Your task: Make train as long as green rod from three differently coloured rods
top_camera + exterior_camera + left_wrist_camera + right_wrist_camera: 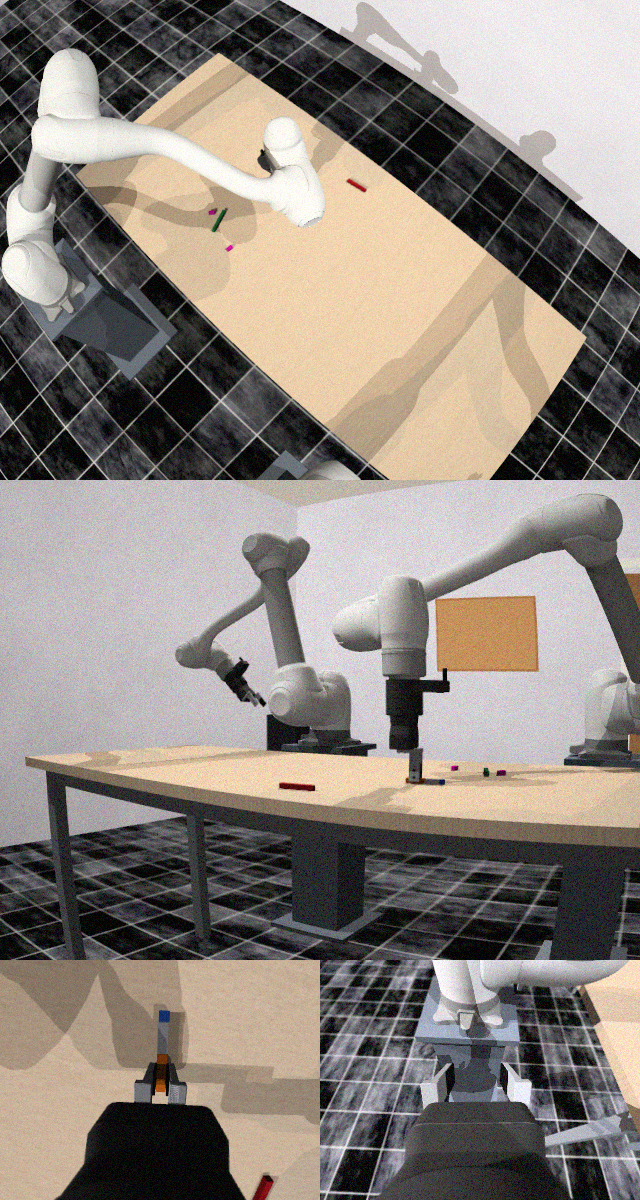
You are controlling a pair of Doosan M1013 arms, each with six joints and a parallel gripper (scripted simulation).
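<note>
In the exterior view, left to right: the right gripper (258,701) (477,1072) stands open, off the table (170,769) (330,289); 1 red rod (356,184) (297,786) (263,1189) lies alone; the left gripper (415,778) (161,1072) grips the orange rod (409,780) (161,1072), its fingers flanking both sides; the grey rod (163,1038) and blue rod (441,782) (164,1016) continue its line beyond the fingers.

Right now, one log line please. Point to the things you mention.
train: blue (441,782) (164,1016)-grey (431,781) (163,1037)-orange (407,780) (161,1080), in line | left pincer (415,778) (160,1080): around orange, grip unclear | right pincer (260,701) (478,1080): open, off table (330,289) (232,779) (50,1130) (617,1015)
</note>
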